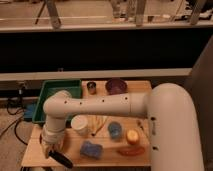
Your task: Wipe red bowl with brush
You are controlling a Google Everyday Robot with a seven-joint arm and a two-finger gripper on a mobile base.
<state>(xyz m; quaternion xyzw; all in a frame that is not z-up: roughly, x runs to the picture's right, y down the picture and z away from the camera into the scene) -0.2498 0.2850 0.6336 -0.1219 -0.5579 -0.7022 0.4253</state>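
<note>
A long red thing point(131, 150) sits low near the table's front right, with a yellow round thing point(132, 136) just behind it. The brush point(60, 158) is a short black rod at the front left corner of the table, pointing towards the front right. My gripper point(50, 148) hangs down from the white arm at the brush's upper left end, touching or very close to it. The gripper is far to the left of the long red thing, with the blue sponge point(91, 149) between them.
A green tray point(55, 94) lies at the back left, with a dark purple bowl point(116, 86) and a small dark cup point(91, 87) at the back. A white cup point(79, 124), wooden sticks point(98, 125) and a blue cup point(115, 130) stand mid-table. My arm spans the table.
</note>
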